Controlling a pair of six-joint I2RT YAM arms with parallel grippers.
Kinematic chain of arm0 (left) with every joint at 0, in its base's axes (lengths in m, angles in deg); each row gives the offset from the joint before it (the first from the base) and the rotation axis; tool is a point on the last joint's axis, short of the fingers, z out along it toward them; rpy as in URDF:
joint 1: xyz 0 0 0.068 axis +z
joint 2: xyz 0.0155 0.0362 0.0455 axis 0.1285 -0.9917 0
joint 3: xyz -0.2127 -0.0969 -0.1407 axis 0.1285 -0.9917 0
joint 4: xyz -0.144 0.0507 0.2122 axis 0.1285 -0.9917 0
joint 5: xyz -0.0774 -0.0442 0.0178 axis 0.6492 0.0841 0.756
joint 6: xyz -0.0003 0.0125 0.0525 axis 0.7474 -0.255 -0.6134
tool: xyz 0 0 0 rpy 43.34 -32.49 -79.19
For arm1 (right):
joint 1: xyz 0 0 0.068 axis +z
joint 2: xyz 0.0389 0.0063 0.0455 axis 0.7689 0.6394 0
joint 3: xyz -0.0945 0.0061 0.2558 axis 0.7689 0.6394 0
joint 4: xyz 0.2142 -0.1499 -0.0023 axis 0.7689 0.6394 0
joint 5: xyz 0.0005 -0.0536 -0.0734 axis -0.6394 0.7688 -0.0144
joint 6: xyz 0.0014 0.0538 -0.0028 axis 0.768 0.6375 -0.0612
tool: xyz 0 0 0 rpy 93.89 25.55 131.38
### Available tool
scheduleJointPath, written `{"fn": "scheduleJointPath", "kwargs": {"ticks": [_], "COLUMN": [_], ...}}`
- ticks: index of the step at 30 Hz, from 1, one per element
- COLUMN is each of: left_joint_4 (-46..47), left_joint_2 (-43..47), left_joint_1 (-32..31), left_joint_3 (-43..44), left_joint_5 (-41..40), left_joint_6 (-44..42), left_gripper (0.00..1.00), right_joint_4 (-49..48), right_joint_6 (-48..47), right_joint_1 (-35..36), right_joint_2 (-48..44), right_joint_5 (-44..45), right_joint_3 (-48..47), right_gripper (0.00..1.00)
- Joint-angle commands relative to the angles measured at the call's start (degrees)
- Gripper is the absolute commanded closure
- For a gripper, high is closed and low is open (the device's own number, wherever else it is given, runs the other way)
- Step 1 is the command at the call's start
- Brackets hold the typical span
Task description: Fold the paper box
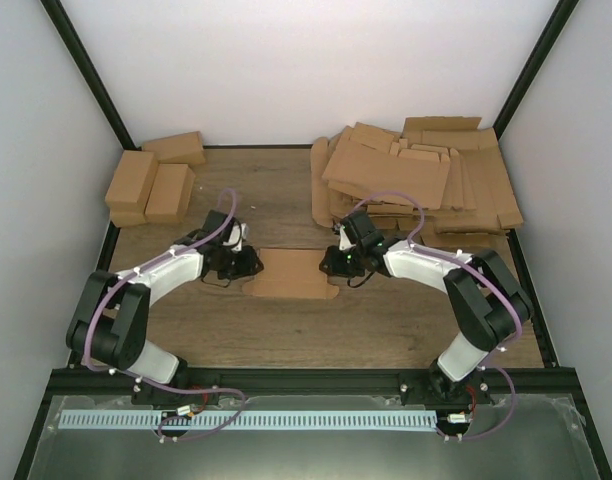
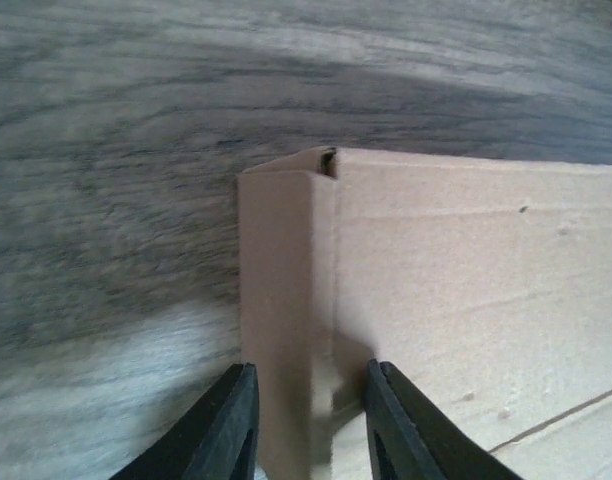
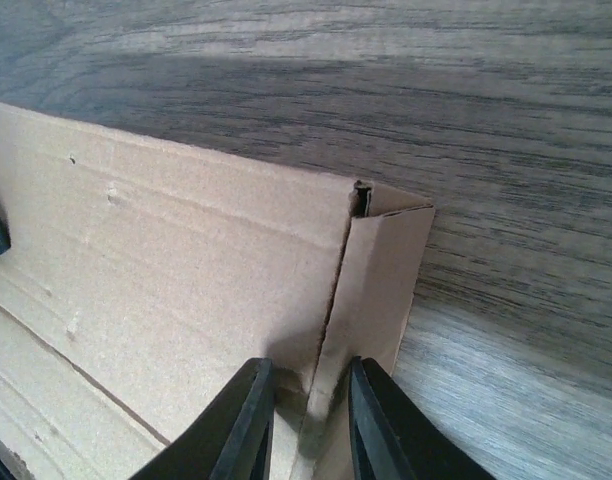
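The paper box (image 1: 291, 273) lies flat, just in front of the stack of blanks (image 1: 416, 175). The left gripper (image 2: 308, 420) and right gripper (image 3: 311, 420) each straddle 1 raised end flap (image 2: 281, 300) with narrow jaws. I cannot tell whether they are clamped. A loose or uneven squeeze could let a flap spring flat or crumple.

Left arm (image 1: 171, 270) and right arm (image 1: 426, 262): we record white shells on the forearm and upper links and matte black housings on the joints. A lilac cable (image 1: 386, 194) loops along each arm. The bases (image 1: 158, 385) are black. Left gripper (image 2: 312, 368) and right gripper (image 3: 308, 365) have matte black fingers (image 2: 231, 430), which are straight and tapered.
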Motion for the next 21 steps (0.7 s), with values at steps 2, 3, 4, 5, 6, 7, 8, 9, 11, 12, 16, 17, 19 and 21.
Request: {"fn": "scheduleJointPath", "kwargs": {"ticks": [2,3,4,5,6,7,8,9,11,12,16,17,19,21], "left_joint_4": [4.9,5.1,5.2,5.2,5.1,5.1,5.3,5.6,7.0,7.6,6.6,5.8,4.2,2.3], "left_joint_2": [-2.5,-2.7,-3.1,-3.6,-4.3,-5.0,-5.6,-6.3,-7.6,-8.4,-8.6,-7.4,-4.5,-2.0], "left_joint_1": [-0.3,-0.3,-0.3,-0.3,-0.3,-0.3,-0.3,-0.4,-0.3,-0.3,-0.3,-0.3,-0.3,-0.3], "left_joint_3": [-0.4,-0.2,0.3,1.2,2.1,2.9,3.8,4.5,6.0,6.7,9.5,9.3,8.3,6.9], "left_joint_5": [5.5,5.3,4.9,4.1,3.5,2.9,2.4,2.0,1.9,2.2,0.5,-1.1,-4.0,-5.1], "left_joint_6": [-1.0,-1.0,-1.0,-1.1,-1.2,-1.3,-1.2,-1.1,-1.0,-0.8,-0.8,-0.9,-1.4,-2.1], "left_gripper": [0.71,0.72,0.73,0.73,0.73,0.73,0.73,0.72,0.7,0.69,0.57,0.5,0.37,0.31], "right_joint_4": [-1.4,-1.3,-1.3,-1.4,-1.5,-1.7,-2.0,-2.2,-2.5,-2.5,-1.5,-0.9,0.2,1.6], "right_joint_6": [-1.8,-1.9,-2.0,-1.9,-1.7,-1.5,-1.1,-0.9,-0.9,-1.1,-3.7,-4.8,-7.2,-8.5], "right_joint_1": [0.4,0.3,0.2,-0.1,-0.5,-0.8,-1.1,-1.4,-2.0,-2.5,-4.6,-5.1,-5.3,-5.3], "right_joint_2": [1.6,1.8,2.0,2.4,2.6,2.7,2.5,2.3,1.9,1.7,0.0,-0.8,-2.8,-5.0], "right_joint_5": [-0.8,-0.3,0.1,0.5,0.8,1.2,2.0,2.9,4.3,4.9,5.4,5.7,6.4,6.7], "right_joint_3": [-2.2,-2.5,-2.7,-3.1,-3.3,-3.3,-3.4,-3.4,-3.2,-3.2,-3.2,-3.1,-2.8,-2.4], "right_gripper": [0.78,0.78,0.78,0.78,0.78,0.78,0.77,0.76,0.74,0.73,0.63,0.59,0.52,0.48]}}
